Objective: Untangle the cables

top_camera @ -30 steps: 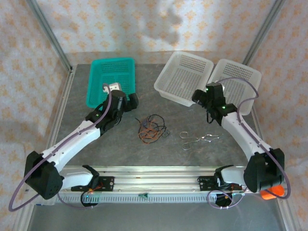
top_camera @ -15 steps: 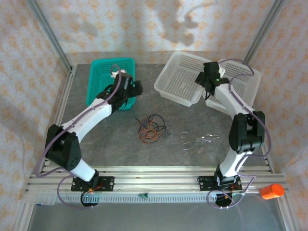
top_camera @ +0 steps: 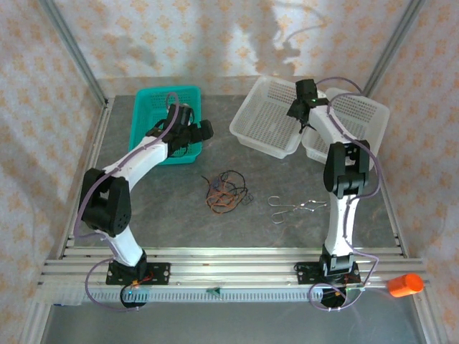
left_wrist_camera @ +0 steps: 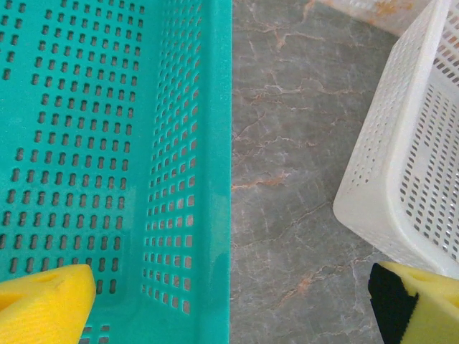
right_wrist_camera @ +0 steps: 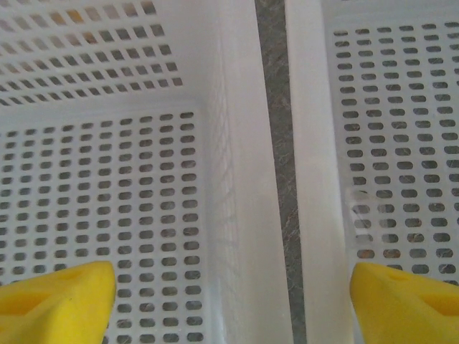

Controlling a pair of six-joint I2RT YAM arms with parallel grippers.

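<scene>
The cables (top_camera: 226,192) lie as one small tangle of thin black and orange-red wires on the grey table, mid-front. My left gripper (top_camera: 195,135) hangs far behind them, over the right rim of the teal basket (top_camera: 163,122). In the left wrist view its yellow pads (left_wrist_camera: 44,304) stand wide apart; the gripper (left_wrist_camera: 233,308) is open with nothing between them, above that basket's wall (left_wrist_camera: 193,165). My right gripper (top_camera: 301,109) is open above the gap between the two white baskets. Its gripper (right_wrist_camera: 233,304) holds nothing and its pads (right_wrist_camera: 57,301) are wide apart.
A white basket (top_camera: 267,115) and a second white basket (top_camera: 358,118) stand side by side at the back right. A pair of silver scissor-like tongs (top_camera: 297,208) lies right of the tangle. An orange object (top_camera: 405,284) sits off the front right rail.
Both arms have come down and reached toward the back: the left gripper went over the teal basket's rim, the right one moved to the gap between the white baskets. The cables have not moved.
</scene>
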